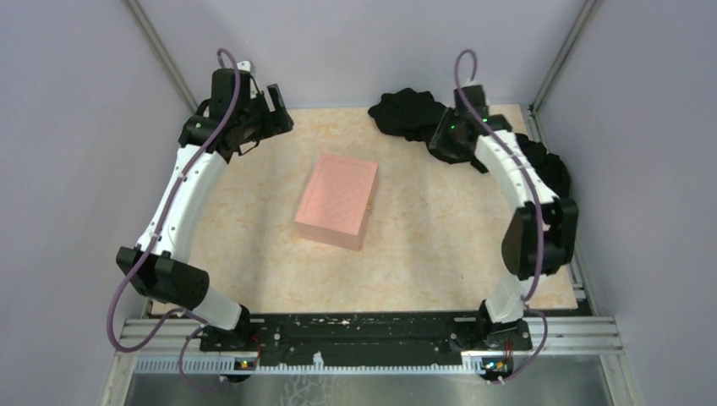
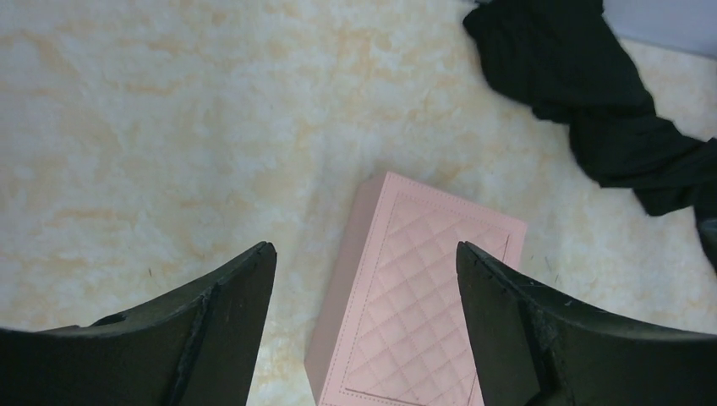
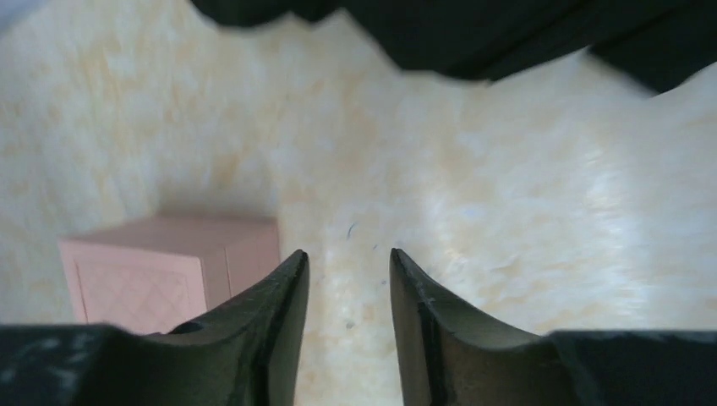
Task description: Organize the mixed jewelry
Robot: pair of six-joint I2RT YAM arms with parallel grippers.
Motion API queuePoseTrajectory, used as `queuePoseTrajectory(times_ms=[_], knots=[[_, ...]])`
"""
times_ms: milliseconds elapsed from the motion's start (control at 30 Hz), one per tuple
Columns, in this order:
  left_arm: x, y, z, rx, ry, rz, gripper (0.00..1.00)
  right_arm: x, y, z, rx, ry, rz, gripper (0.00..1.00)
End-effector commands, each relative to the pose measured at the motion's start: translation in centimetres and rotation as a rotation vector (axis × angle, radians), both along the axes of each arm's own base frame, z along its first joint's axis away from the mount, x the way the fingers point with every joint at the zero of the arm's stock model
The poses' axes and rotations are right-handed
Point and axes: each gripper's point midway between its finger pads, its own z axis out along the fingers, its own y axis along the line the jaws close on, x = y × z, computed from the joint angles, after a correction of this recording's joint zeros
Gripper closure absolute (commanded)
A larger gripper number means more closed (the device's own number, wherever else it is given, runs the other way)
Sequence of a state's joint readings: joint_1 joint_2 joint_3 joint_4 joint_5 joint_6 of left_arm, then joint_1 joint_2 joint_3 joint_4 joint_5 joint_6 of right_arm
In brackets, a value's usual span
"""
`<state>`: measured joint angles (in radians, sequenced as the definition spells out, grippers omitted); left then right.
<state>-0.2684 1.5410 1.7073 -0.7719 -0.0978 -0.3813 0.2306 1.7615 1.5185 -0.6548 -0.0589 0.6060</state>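
The left gripper (image 2: 365,249) is hovering with its fingers spread wide and nothing between them, the closed pink box (image 2: 423,288) lying well below its tips and off to the right. The right gripper (image 3: 347,254) is holding its fingers a little apart, empty, with the box off to its left and a black cloth (image 3: 473,34) ahead. I cannot tell where the jewelry is.

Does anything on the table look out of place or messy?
A black cloth lies crumpled along the far right edge. The pink box sits closed, turned askew on the table. No jewelry shows anywhere.
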Motion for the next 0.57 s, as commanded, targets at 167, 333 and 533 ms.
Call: queuePoseTrajectory(times_ms=[167, 333, 533], knots=[[0.6, 0.8, 10.2, 0.042, -0.287, -0.057, 0.14, -2.2, -11.1, 22.8, -0.361, -0.512, -0.245, 0.53], [-0.3, 1.3, 12.5, 0.042, -0.413, -0.054, 0.08, -4.8, -11.2, 26.9, -0.274, -0.729, -0.283, 0.51], [-3.4, -1.4, 14.2, -0.049, -0.642, -0.234, 0.01, -6.9, -12.8, 27.3, -0.252, -0.821, -0.393, 0.47]])
